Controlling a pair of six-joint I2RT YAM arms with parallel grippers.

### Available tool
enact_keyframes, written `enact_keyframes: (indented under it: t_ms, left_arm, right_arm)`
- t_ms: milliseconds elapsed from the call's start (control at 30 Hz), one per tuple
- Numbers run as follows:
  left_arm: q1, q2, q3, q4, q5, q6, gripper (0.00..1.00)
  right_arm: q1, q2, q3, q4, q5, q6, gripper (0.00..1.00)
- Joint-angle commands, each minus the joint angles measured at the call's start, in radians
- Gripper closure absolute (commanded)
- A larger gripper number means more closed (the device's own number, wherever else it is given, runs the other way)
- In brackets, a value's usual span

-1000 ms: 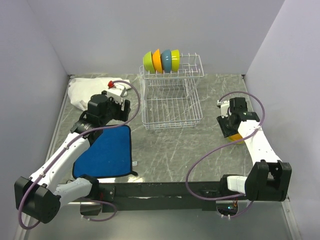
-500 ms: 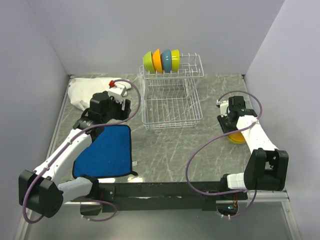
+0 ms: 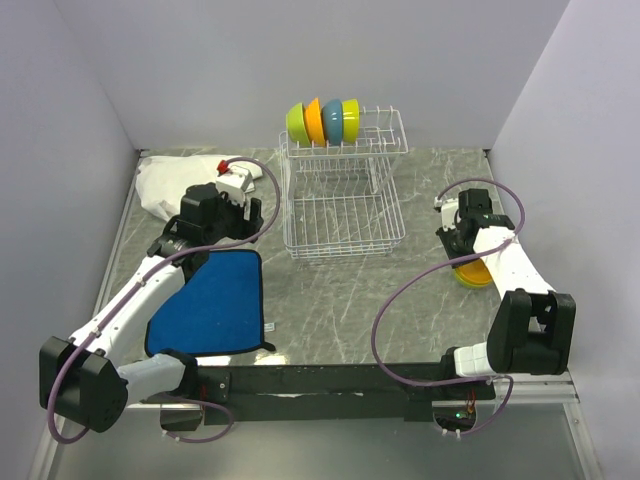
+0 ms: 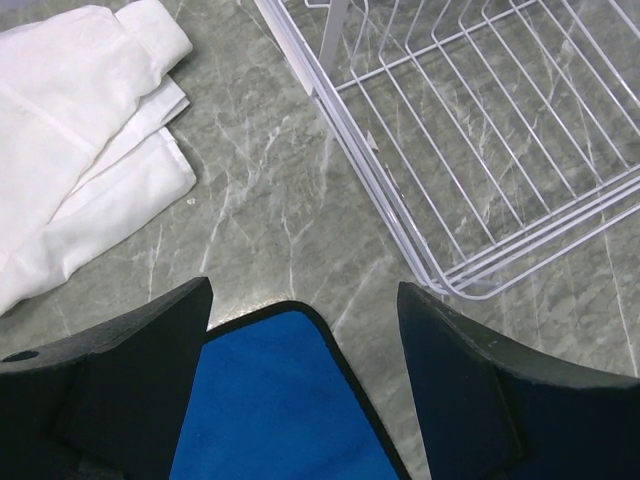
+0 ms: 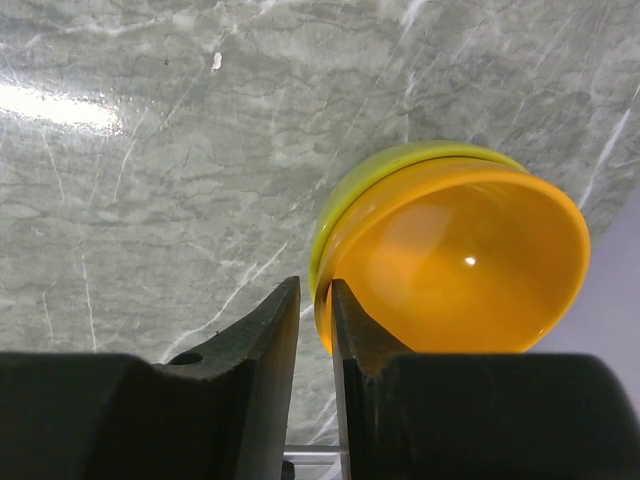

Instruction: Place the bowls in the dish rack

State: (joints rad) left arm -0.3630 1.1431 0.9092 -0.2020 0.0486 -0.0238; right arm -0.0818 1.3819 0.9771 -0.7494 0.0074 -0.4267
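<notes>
Several bowls stand on edge in the upper shelf of the white wire dish rack (image 3: 345, 215): lime (image 3: 296, 122), orange (image 3: 313, 120), blue (image 3: 331, 120) and yellow-green (image 3: 349, 118). At the right, an orange bowl (image 5: 460, 265) sits nested in a lime green bowl (image 5: 400, 165) on the table; the pair also shows in the top view (image 3: 476, 273). My right gripper (image 5: 315, 290) is closed to a narrow gap over the near rim of this pair, one finger inside the orange bowl and one outside. My left gripper (image 4: 305, 300) is open and empty above the corner of the blue mat (image 4: 270, 400).
A crumpled white cloth (image 3: 165, 185) lies at the far left, also in the left wrist view (image 4: 80, 140). The rack's lower basket (image 4: 480, 150) is just right of my left gripper. The right wall stands close beyond the stacked bowls.
My right wrist has shifted slightly back and turned over the stacked bowls. My left arm has edged slightly.
</notes>
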Motion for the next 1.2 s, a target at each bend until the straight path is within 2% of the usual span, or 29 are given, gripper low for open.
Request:
enact_keyframes:
  t_ms: [0,33,533,1000,1167]
  left_arm:
    - [0.004,-0.002,0.031,0.041,0.025,-0.024,0.18]
    - [0.004,-0.003,0.030,0.041,0.025,-0.025,0.12]
    - [0.009,-0.019,0.014,0.050,0.020,-0.030,0.11]
    - [0.059,-0.052,-0.010,0.059,0.040,-0.054,0.11]
    - [0.075,-0.055,-0.016,0.061,0.048,-0.064,0.11]
  right_arm:
    - [-0.010,-0.006,0.025,0.021,-0.004,-0.007,0.73]
    - [-0.012,-0.009,0.023,0.022,-0.004,-0.007,0.73]
    - [-0.027,-0.006,0.003,0.015,-0.004,-0.023,0.81]
    - [-0.026,-0.003,-0.018,0.022,-0.001,-0.026,0.76]
    - [-0.027,-0.001,-0.008,0.013,-0.004,-0.030,0.88]
